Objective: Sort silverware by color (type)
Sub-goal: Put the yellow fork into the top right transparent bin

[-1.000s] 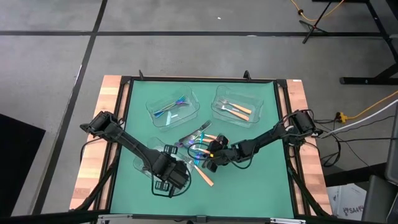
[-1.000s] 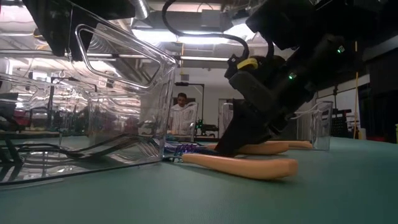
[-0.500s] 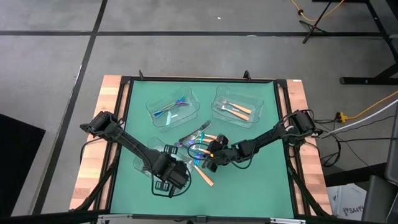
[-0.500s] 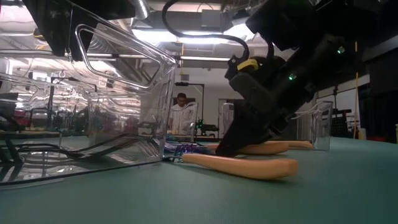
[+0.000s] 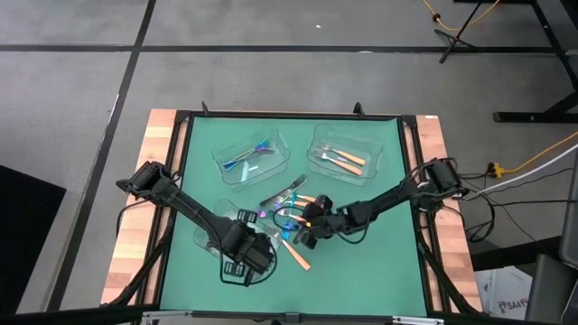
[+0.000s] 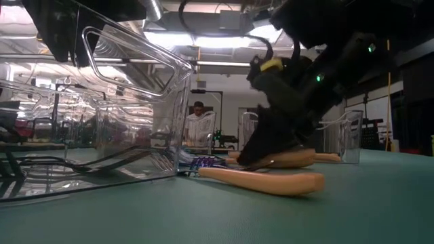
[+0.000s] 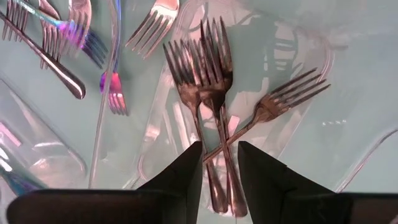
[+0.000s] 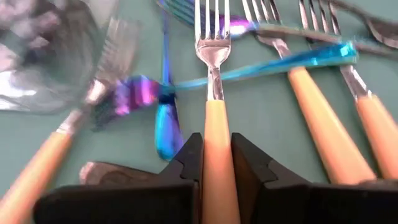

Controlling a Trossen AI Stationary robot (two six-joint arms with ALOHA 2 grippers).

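**Operator:** High view first. I see my right gripper [image 5: 305, 229] down at the loose pile of silverware [image 5: 287, 209] in the middle of the green mat [image 5: 370, 262]. My left gripper [image 5: 237, 268] sits over the near clear tray [image 5: 206, 236], toward the mat's front edge. Two more clear trays lie well beyond both sets of fingers: one [image 5: 251, 159] with iridescent pieces, one [image 5: 341, 155] with orange-handled forks.

**Second:** And from table height?

**Operator:** Low view: the right gripper [image 6: 252, 161] is pressed down among orange handles. One orange handle [image 6: 264, 180] lies flat on the mat in front of its fingertips, and another [image 6: 288, 160] sits right at them. The near tray's clear wall [image 6: 135, 115] fills the side beside it, with dark forks inside. A person [image 6: 197, 122] stands far back in the room.

**Second:** Left wrist?

**Operator:** Left wrist view: my two fingers [image 7: 186, 177] stand apart, nothing between them. Directly ahead of the tips lie three dark forks [image 7: 208, 87] inside the tray, two side by side and a third crossing them at an angle. Off to one side of the fingers, outside the tray wall, I see iridescent forks [image 7: 81, 37].

**Second:** Right wrist?

**Operator:** Right wrist view: the fingers [image 8: 249, 165] are narrow and closed on an orange-handled fork [image 8: 214, 130], its handle running between them and its silver tines pointing straight away from the tips. An iridescent blue piece [image 8: 166, 124] lies just beside one finger, and more orange handles [image 8: 323, 124] lie beside the other.
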